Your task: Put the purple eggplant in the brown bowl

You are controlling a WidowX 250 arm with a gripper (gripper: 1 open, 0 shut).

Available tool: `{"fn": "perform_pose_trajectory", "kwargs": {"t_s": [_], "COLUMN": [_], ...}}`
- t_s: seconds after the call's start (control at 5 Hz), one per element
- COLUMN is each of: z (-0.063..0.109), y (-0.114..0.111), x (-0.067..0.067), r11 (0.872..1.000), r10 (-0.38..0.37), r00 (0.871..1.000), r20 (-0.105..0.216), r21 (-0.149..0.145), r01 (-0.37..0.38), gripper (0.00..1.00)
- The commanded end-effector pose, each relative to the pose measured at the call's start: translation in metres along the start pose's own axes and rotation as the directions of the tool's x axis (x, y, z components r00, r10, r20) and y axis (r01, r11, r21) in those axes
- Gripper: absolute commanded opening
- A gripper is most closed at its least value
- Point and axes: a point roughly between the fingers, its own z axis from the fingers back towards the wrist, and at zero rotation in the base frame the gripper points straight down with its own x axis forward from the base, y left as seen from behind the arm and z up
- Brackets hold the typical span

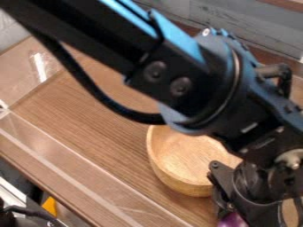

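Observation:
The brown bowl (162,165) is a large, round, pale wooden bowl standing on the wood-grain table, right of centre. Just past its near right rim, at the bottom edge of the view, a small patch of the purple eggplant (232,219) shows. My black gripper (244,211) reaches down onto it with its fingers drawn together around the purple piece. Most of the eggplant is hidden by the fingers and cut off by the frame. The bulky black arm hangs over the bowl's right side and covers it.
A transparent wall (53,53) borders the table at the back left, and a clear rail (71,173) runs along the front left. Bare wood-grain tabletop (83,115) lies left of the bowl.

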Motion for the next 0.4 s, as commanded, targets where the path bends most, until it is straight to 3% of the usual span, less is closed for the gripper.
{"fn": "perform_pose_trajectory", "kwargs": {"t_s": [0.0,0.2], "z": [0.0010,-0.0013], "y": [0.0026,0.0052], "x": [0.0040,0.0052], "r11": [1.000,1.000], "r10": [0.007,0.015], "r00": [1.000,1.000], "r20": [0.018,0.020], "r21": [-0.002,-0.001], "r01": [-0.007,-0.015], "gripper": [0.00,0.00]}}
